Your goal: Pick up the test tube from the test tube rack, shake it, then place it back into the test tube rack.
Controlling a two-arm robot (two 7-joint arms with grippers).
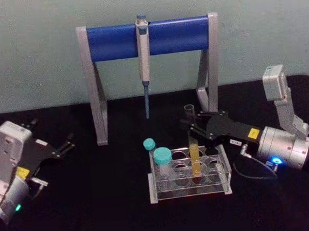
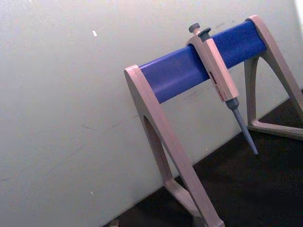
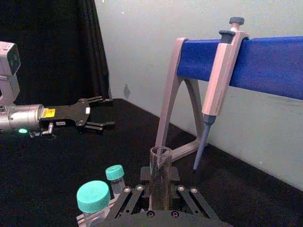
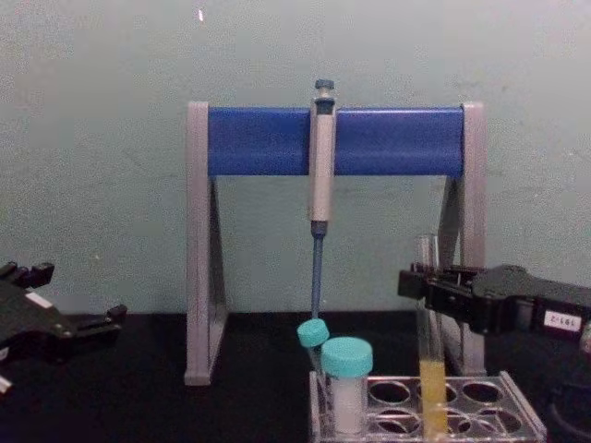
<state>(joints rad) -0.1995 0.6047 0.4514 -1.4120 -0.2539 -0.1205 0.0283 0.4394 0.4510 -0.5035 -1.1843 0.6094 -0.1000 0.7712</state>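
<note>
- Where the wall rises behind the low clear plastic test tube rack (image 1: 225, 184), you see the tall grey-and-blue pipette stand (image 1: 121, 41), a pipette (image 1: 143, 46) hanging from its bar.
- Your right gripper (image 1: 192, 127) reaches in over the rack's right end, its fingers closed on the upper part of the tall, clear glass test tube (image 1: 194, 158).
- Your left gripper (image 1: 69, 143) sits well left of the rack, fingers spread.
- That test tube, with yellow-orange liquid in its lower part, stands upright in a middle hole of the rack.
- A short teal-capped white vial (image 1: 162, 157) and a thin teal-capped tube (image 1: 149, 144) stand at the rack's left end.
</note>
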